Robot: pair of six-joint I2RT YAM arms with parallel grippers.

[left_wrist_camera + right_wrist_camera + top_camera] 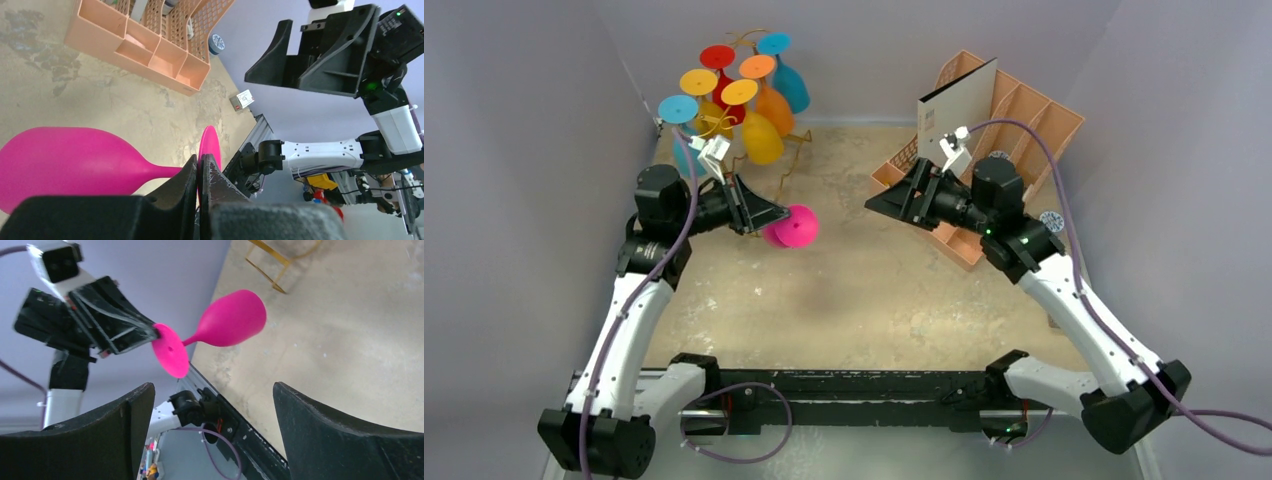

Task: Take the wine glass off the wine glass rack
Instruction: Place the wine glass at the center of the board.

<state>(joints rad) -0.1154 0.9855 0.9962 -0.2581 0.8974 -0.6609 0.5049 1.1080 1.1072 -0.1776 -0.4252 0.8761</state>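
A pink wine glass (796, 228) is held upside down above the table, away from the gold wire wine glass rack (792, 160) at the back left. My left gripper (774, 213) is shut on the rim of the glass's round foot (209, 145), with the bowl (65, 160) hanging down towards the table. The right wrist view shows the same glass (230, 320) clamped by the left gripper's fingers (125, 332). My right gripper (874, 203) is open and empty, its jaws wide apart (212, 390), facing the glass from the right. Several coloured glasses (762, 135) hang upside down on the rack.
A peach plastic slotted organiser (1024, 115) stands at the back right with a white board (954, 110) leaning in it; it also shows in the left wrist view (150, 45). Grey walls close in the table on three sides.
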